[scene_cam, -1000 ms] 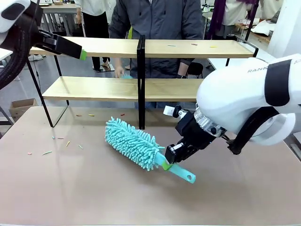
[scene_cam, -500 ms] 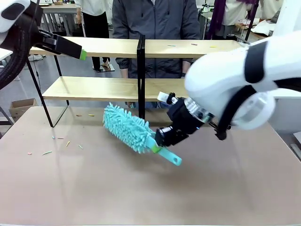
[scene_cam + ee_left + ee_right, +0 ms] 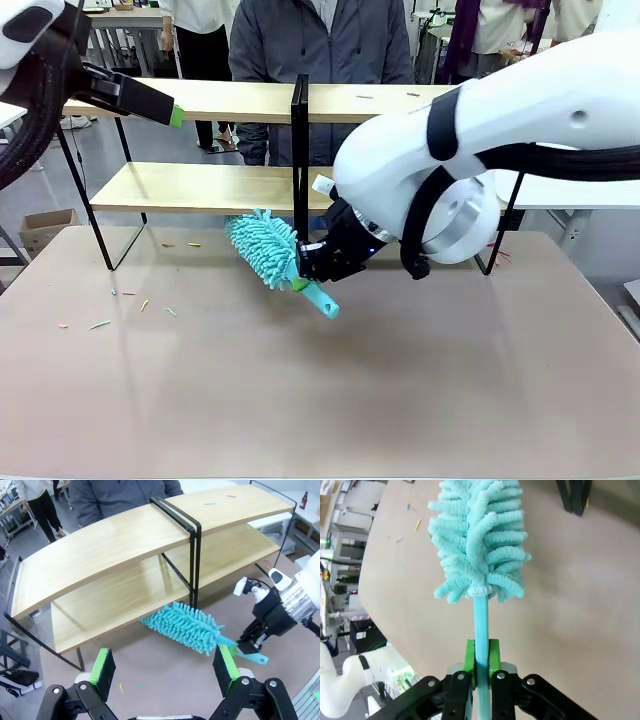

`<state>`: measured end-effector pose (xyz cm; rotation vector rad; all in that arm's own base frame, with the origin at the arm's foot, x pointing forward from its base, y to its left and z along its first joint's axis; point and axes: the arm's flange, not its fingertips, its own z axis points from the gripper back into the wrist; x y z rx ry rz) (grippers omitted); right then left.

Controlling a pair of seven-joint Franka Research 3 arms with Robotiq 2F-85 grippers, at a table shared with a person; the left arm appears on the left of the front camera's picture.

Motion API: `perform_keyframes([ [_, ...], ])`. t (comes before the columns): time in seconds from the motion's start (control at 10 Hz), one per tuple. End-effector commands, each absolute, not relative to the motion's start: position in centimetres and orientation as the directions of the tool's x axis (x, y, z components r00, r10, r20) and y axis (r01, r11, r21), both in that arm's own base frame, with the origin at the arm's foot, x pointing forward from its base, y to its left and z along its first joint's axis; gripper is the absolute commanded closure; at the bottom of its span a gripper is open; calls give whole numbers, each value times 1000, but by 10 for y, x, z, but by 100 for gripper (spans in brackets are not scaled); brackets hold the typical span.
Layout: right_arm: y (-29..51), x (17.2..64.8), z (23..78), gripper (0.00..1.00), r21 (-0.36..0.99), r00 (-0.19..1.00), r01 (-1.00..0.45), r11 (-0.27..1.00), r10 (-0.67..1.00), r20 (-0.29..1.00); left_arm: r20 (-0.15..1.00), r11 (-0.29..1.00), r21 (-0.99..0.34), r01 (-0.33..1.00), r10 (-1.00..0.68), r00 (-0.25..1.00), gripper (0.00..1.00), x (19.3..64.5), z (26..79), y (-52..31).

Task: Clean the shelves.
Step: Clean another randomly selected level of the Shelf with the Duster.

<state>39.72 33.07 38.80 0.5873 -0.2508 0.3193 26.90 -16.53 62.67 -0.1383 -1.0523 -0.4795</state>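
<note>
Because the shelves [image 3: 200, 185] are long, smooth, light-wood boards in a thin black metal frame, two tiers joined at a central post [image 3: 299, 170], they read as flat, hard surfaces with sharp front edges. The duster [image 3: 265, 247] is the opposite: a teal head of soft, fat chenille fingers on a slim, rigid, teal plastic handle. The tabletop [image 3: 300, 400] is matte beige-pink, with a few small coloured scraps [image 3: 100, 324] lying left of centre and a few more [image 3: 412, 95] on the upper board.

The rack stands across the table's far edge, and a person [image 3: 320, 40] stands just behind it. Near the robot's side I see a wide stretch of bare tabletop.

In the right wrist view, the right gripper [image 3: 480, 662] has its green pads pressed onto the duster's handle, just below the head. The head sits at the foot of the central post, right by the lower board's front edge; I cannot tell whether it touches the wood. The left gripper [image 3: 165, 664] hangs high over the rack's left end, fingers spread wide, with nothing between them.
</note>
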Motion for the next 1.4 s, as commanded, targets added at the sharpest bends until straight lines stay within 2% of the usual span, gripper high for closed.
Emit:
perform_keyframes([
  [0.0, 353, 411, 379, 88, 496, 937, -286, 820, 133, 322, 863, 889, 117, 443, -312, 397, 0, 267, 623, -163],
  [0.5, 381, 437, 343, 88, 442, 956, -172, 880, 40, 292, 863, 889, 117, 443, -312, 397, 0, 267, 623, -163],
  [1.0, 410, 450, 339, 88, 514, 956, -261, 817, 146, 254, 863, 889, 117, 443, -312, 397, 0, 267, 623, -163],
  [1.3, 437, 456, 347, 88, 505, 946, -303, 808, 193, 260, 863, 889, 117, 443, -312, 397, 0, 267, 623, -163],
])
